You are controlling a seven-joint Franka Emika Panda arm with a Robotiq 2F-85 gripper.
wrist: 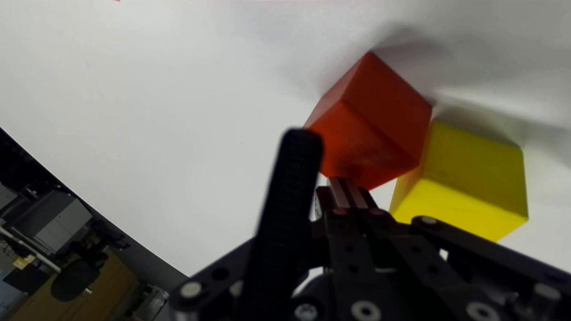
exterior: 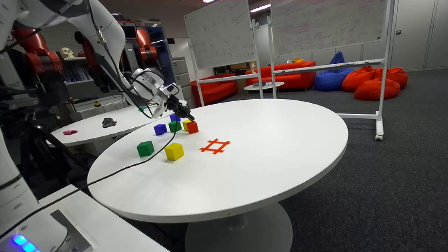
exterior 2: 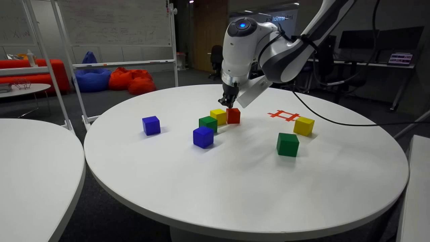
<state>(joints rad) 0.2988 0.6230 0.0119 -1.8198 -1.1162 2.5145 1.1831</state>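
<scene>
Wrist view, left to right: white table (wrist: 156,133), then my gripper (wrist: 349,183), fingers pressed together and holding nothing, tips at the lower edge of the red block (wrist: 379,109) on that table; contact I can't confirm. The yellow block (wrist: 475,167) stands just beside it. Pressing off-centre might tip the red block; nudging rightward could shove it into its close yellow neighbour.

In the wrist view my gripper (wrist: 347,185) hides part of the yellow cube (wrist: 473,178), and I can't tell whether it touches the red cube (wrist: 372,120). In an exterior view the top edge crops my arm (exterior 2: 285,64); the whiteboard writing (exterior 2: 127,27) is illegible.
</scene>
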